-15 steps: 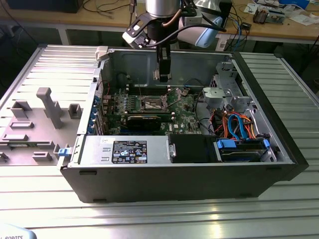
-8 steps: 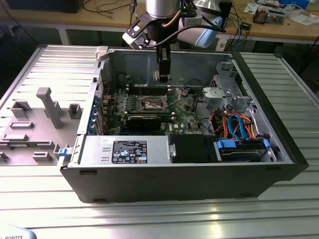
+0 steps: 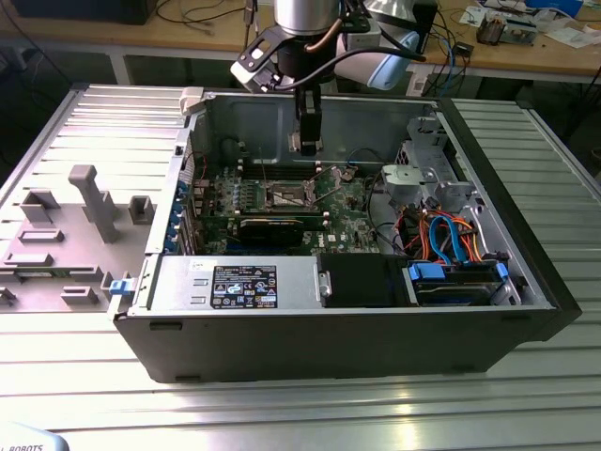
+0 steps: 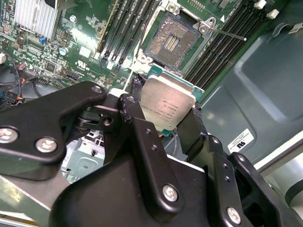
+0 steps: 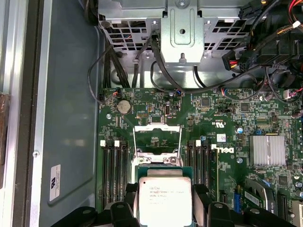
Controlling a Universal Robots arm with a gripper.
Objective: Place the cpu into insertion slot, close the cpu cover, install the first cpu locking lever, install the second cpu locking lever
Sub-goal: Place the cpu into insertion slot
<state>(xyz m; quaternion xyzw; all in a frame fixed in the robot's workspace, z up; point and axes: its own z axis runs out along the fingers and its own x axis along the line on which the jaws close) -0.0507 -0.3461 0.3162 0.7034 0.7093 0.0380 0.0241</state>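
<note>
Well, my black pincer (image 4: 162, 117) is clamped on the flat, shiny square cpu (image 4: 168, 105), near the dark insertion slot (image 4: 171, 40).

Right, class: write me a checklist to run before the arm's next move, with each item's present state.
1. Small square silver-topped cpu clamped in the black tool: ok.
2. Square dark-centred insertion slot on the green circuit board uncovered: ok.
3. Thin silver cpu cover frame swung clear of the slot: ok.
4. Thin metal locking lever unlatched: ok.
5. Cpu corners matched to the slot: cannot tell.
</note>
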